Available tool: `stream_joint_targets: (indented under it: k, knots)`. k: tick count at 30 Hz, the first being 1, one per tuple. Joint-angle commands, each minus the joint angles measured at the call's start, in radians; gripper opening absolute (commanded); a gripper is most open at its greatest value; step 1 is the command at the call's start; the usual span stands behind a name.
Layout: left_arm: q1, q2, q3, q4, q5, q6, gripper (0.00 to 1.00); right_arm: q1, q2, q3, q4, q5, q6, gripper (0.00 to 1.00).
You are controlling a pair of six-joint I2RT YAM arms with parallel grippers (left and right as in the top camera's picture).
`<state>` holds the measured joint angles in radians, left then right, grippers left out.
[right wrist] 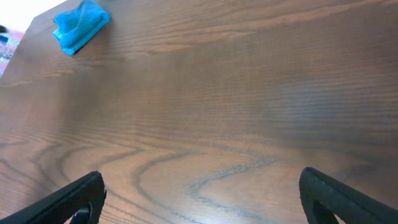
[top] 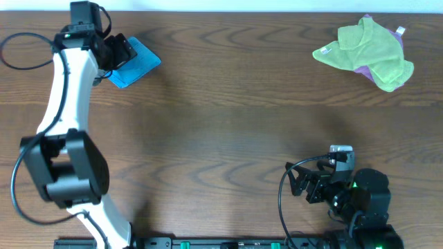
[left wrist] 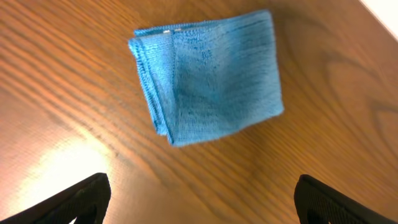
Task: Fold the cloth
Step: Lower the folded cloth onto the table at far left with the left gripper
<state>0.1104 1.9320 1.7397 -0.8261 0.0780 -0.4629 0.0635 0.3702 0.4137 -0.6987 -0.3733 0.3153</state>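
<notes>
The sky-blue cloth (top: pixel 136 64) lies folded into a small square at the far left of the table. In the left wrist view the cloth (left wrist: pixel 208 74) shows stacked layered edges on its left side. It also shows in the right wrist view (right wrist: pixel 79 25) at the top left. My left gripper (top: pixel 119 52) hovers above the cloth's near-left part, open and empty, its fingers (left wrist: pixel 200 202) spread wide. My right gripper (top: pixel 299 181) is open and empty (right wrist: pixel 202 199) over bare table at the front right, far from the cloth.
A yellow-green cloth (top: pixel 365 50) lies crumpled over a purple cloth (top: pixel 399 32) at the far right. The wooden table (top: pixel 221 131) spans the view. Black cables run by the right arm's base and the left arm.
</notes>
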Motion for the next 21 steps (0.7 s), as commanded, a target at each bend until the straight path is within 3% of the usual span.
stream_joint_targets:
  k: [1, 7, 17, 21]
  knots:
    - [-0.006, -0.066, 0.023, -0.03, 0.013, 0.057, 0.95, -0.006, -0.006, -0.004, -0.001, 0.0, 0.014, 0.99]
    - [-0.04, -0.148, 0.023, -0.092, 0.046, 0.148, 0.96, -0.006, -0.006, -0.004, -0.001, 0.0, 0.013, 0.99]
    - [-0.077, -0.231, 0.023, -0.138, 0.045, 0.149, 0.95, -0.006, -0.006, -0.004, -0.001, 0.0, 0.014, 0.99]
    - [-0.079, -0.284, 0.023, -0.245, 0.013, 0.148, 0.95, -0.006, -0.006, -0.004, -0.001, 0.0, 0.014, 0.99]
